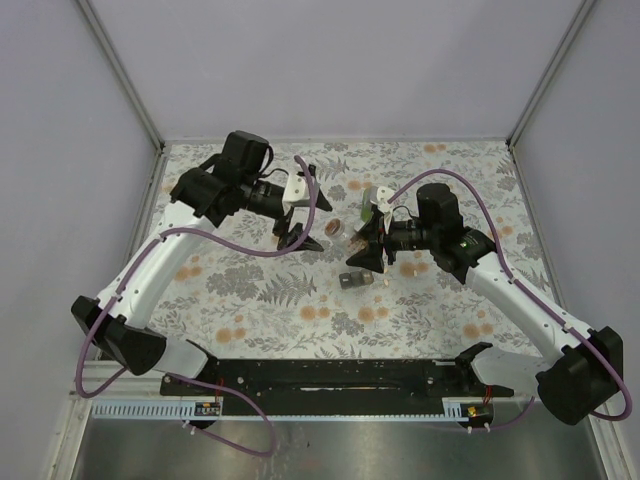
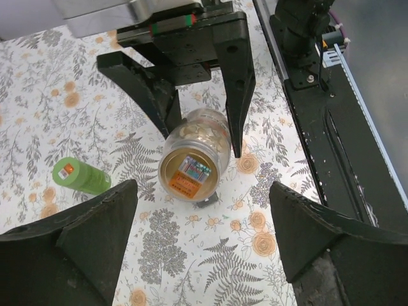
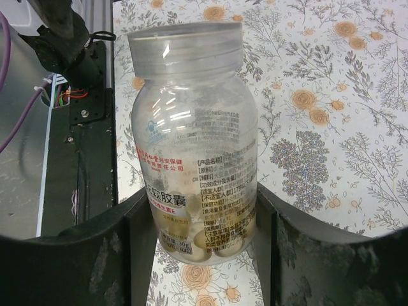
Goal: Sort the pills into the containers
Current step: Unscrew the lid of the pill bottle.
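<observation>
My right gripper (image 3: 201,205) is shut on a clear plastic bottle (image 3: 194,137) with printed labels, pale capsules in its lower part and a clear lid on its mouth. It holds the bottle above the floral table. In the top view the right gripper (image 1: 363,241) sits at the table's middle with the bottle (image 1: 334,228) sticking out to its left. My left gripper (image 1: 304,210) is open and empty, just left of the bottle. In the left wrist view the bottle (image 2: 194,156) shows end-on between the right fingers (image 2: 239,95), beyond my open left gripper (image 2: 203,213).
A green bottle (image 2: 81,175) lies on the table left of the clear bottle; it also shows in the top view (image 1: 380,197) behind the right gripper. A small grey object (image 1: 355,282) lies in front of the right gripper. The black base rail (image 2: 344,146) runs along the near edge.
</observation>
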You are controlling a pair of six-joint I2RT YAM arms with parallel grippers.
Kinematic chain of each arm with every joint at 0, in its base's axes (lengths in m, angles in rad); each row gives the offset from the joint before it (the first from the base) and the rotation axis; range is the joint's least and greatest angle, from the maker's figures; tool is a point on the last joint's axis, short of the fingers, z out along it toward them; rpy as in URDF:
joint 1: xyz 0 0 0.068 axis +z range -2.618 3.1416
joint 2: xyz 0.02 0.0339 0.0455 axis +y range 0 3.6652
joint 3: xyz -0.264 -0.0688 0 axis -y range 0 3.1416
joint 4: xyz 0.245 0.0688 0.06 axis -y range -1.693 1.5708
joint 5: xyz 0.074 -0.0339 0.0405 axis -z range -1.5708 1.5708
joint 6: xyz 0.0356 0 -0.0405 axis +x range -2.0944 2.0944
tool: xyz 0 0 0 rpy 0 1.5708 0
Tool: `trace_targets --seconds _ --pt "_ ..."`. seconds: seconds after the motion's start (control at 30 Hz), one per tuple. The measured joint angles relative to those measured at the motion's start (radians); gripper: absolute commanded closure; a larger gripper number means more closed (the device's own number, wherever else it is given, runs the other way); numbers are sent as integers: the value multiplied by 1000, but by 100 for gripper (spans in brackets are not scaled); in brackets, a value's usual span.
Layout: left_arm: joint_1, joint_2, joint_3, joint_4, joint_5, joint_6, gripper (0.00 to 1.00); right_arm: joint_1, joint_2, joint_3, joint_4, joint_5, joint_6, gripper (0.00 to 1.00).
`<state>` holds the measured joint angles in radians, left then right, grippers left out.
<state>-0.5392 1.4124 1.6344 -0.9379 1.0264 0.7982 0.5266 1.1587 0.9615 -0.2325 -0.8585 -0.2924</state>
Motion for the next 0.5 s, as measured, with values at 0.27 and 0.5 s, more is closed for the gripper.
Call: trace_targets --seconds 0.27,0.5 --pt "-38 48 0 -41 17 98 20 0 0 0 -2 0 -5 97" --pt "-41 76 3 -42 34 111 31 0 0 0 -3 0 -11 98"
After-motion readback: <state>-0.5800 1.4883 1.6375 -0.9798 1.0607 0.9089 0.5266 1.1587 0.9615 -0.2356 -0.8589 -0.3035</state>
